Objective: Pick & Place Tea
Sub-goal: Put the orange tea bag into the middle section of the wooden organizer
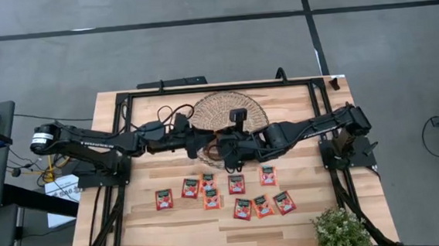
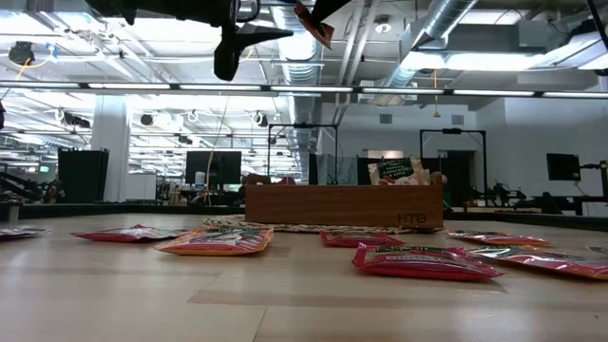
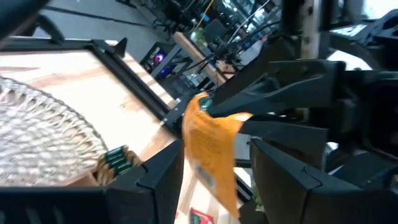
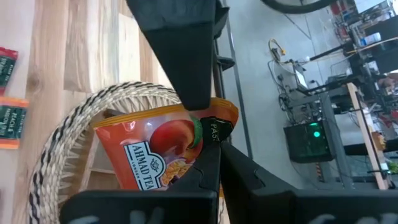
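Sachet (image 4: 158, 149): pinched by corner in your right hand (image 4: 208, 134), closed, above tray (image 2: 344, 205). Left hand (image 3: 214, 168): half open, empty, flanking it. Risk: thin grip, sachet slips or misses tray.

The tea sachets (image 1: 237, 185) lying on the table (image 1: 365, 206) are red-orange with a green band on top and a pale centre. The sachet held up (image 4: 163, 149) is orange, with a red-and-yellow peach picture, a green leaf and white lettering on a dark navy label; its back, in the left wrist view, is plain orange (image 3: 212, 149). The table is pale wood in light and honey-toned planks, framed by black rails. The round mat (image 1: 226, 107) is woven, beige with darker brown strands. The wooden tray (image 2: 344, 205) is mid-brown. Both arms are black. A small plant (image 1: 340, 231) at the table's corner is green with whitish specks. The floor is grey with dark lines.
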Available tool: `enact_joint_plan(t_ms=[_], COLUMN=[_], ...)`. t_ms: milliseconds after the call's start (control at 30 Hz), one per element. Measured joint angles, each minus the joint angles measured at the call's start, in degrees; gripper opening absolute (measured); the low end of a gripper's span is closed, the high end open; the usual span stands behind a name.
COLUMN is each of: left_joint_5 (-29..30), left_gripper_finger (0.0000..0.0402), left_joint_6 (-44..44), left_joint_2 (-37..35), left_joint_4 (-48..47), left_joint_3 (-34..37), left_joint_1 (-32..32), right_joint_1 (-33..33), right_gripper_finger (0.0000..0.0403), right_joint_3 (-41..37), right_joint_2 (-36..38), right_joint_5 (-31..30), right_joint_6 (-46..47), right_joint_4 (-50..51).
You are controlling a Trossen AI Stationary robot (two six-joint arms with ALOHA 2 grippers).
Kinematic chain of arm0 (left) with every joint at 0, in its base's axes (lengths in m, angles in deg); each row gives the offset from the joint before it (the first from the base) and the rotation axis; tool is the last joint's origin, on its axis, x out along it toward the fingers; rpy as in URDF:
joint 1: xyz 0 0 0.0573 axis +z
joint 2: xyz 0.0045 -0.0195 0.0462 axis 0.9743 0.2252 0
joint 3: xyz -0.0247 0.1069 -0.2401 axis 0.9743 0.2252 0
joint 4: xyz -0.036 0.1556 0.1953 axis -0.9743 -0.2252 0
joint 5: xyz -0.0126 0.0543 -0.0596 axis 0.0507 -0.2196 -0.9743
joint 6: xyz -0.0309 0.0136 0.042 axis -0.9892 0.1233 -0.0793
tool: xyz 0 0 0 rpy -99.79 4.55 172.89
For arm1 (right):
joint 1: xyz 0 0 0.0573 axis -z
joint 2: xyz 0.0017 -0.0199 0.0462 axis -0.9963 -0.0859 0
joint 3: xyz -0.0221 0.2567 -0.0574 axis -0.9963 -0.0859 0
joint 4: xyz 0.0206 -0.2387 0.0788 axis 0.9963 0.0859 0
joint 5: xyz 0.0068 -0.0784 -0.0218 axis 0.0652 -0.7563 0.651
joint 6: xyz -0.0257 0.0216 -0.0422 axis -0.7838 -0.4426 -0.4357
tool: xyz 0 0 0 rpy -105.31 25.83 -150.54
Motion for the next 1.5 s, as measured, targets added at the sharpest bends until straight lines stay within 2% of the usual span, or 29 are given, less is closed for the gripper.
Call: enact_joint_plan(t_ms=[467,633,800,900,1133,1233,1367,1500], left_joint_5=[-0.96,-0.39,0.27,0.40,1.40,1.97,3.19,4.34], left_gripper_finger=[0.0168,0.0117,0.0016,0.0003,0.0000,0.0000,0.0000,0.0000], left_joint_6=[-2.46,-2.34,-0.64,0.53,1.99,2.91,4.09,6.67], left_joint_2=[1.11,1.11,1.11,1.11,1.13,1.13,1.13,2.69], left_joint_4=[-0.07,-0.10,-0.06,-0.04,-0.08,-0.14,-0.57,1.23], left_joint_3=[-0.02,-0.02,-0.02,-0.02,-0.02,-0.02,-0.02,-0.02], left_joint_1=[1.04,1.08,1.09,1.09,1.10,1.18,1.18,1.14], right_joint_1=[1.31,0.95,0.20,-0.03,-0.23,-0.31,-0.35,-0.22], right_gripper_finger=[0.0000,0.0000,0.0000,0.0000,0.0000,0.0003,0.0025,0.0054], right_joint_3=[0.00,-0.02,-0.02,-0.02,-0.08,-0.07,0.00,-0.02], right_joint_2=[0.00,0.00,0.00,0.00,0.29,0.97,2.10,4.52], right_joint_5=[1.66,1.74,2.36,2.50,1.41,-0.36,-6.19,-12.11], right_joint_6=[-2.84,-2.84,-2.49,-2.40,-4.79,-6.68,-6.98,-1.80], right_joint_4=[-2.81,-2.91,-2.95,-2.96,-2.06,-1.47,2.63,10.77])
